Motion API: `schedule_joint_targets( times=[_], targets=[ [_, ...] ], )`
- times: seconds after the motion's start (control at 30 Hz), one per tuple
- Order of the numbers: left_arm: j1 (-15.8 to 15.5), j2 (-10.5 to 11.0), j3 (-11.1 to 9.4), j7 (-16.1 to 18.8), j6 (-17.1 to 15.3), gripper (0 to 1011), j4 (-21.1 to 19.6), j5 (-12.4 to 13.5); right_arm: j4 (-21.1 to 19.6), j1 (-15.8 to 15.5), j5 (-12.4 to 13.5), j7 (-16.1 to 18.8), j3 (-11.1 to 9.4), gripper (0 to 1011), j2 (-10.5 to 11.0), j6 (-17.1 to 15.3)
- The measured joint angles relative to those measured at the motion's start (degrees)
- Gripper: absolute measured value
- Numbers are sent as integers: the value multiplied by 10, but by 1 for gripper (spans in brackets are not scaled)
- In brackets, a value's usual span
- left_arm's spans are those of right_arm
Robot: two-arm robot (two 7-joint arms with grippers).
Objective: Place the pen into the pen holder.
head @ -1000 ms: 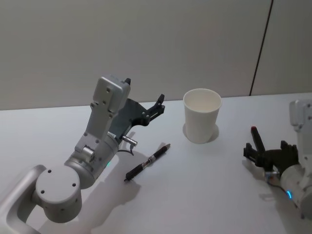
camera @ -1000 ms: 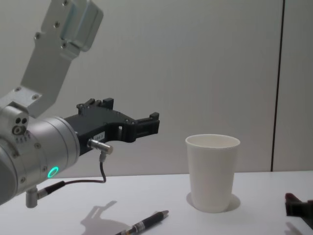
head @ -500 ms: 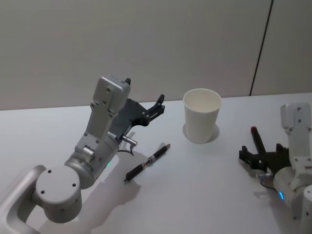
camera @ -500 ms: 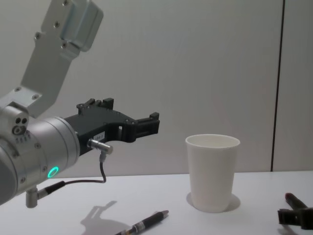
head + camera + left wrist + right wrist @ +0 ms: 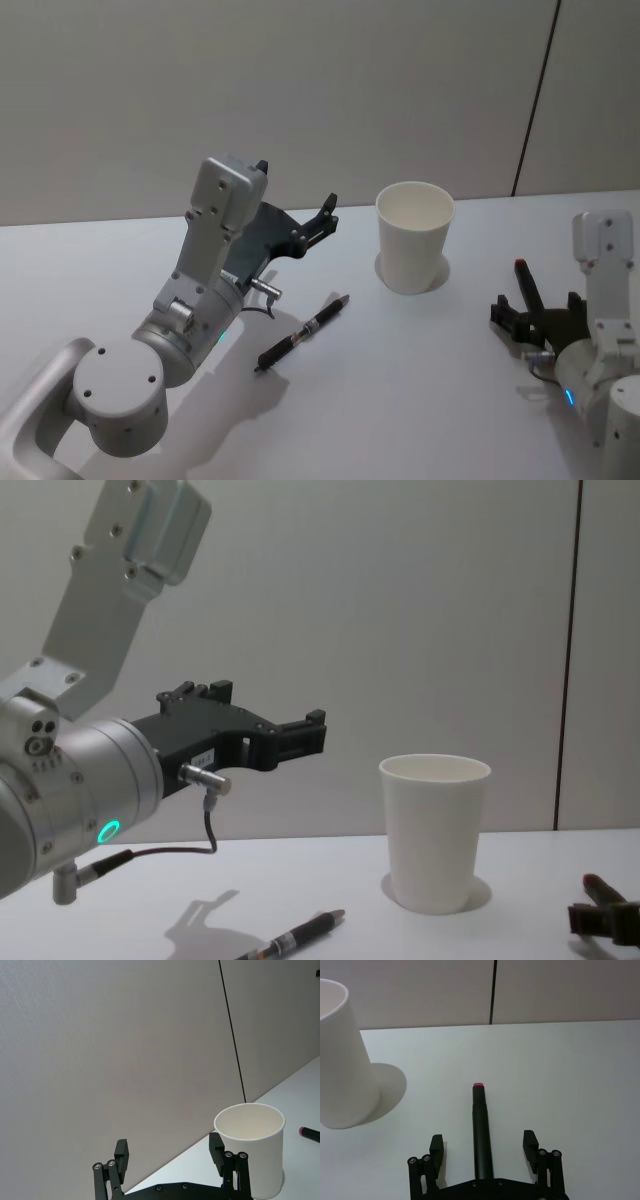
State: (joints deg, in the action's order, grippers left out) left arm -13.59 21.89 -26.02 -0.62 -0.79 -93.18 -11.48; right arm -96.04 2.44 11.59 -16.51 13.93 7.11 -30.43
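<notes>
The pen holder, a white paper cup (image 5: 414,236), stands upright at the table's middle back. Left of it and nearer to me, a black pen (image 5: 303,332) lies flat. A second black pen with a red tip (image 5: 527,284) lies at the right. My right gripper (image 5: 534,314) is low on the table and open. Its fingers (image 5: 436,1149) straddle that pen's (image 5: 481,1127) near end without touching it. My left gripper (image 5: 326,213) hangs open and empty above the table, left of the cup (image 5: 250,1149). In the chest view it (image 5: 312,736) is level with the cup's rim (image 5: 435,767).
The white table (image 5: 420,400) runs to a grey wall with a dark vertical seam (image 5: 534,100) at the right. The left arm's grey body (image 5: 180,330) stands over the table's left part.
My right arm has come further into view and shifted a little to the left, its gripper still open over the red-tipped pen. The left arm, both pens and the cup have not moved.
</notes>
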Motion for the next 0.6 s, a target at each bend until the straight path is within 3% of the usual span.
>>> schedule_joint_targets(
  times=[0.6],
  targets=[
    [0,0,0,0,0,1001,0,0,14,8,-10,-15,-5,1001,-12,9]
  ],
)
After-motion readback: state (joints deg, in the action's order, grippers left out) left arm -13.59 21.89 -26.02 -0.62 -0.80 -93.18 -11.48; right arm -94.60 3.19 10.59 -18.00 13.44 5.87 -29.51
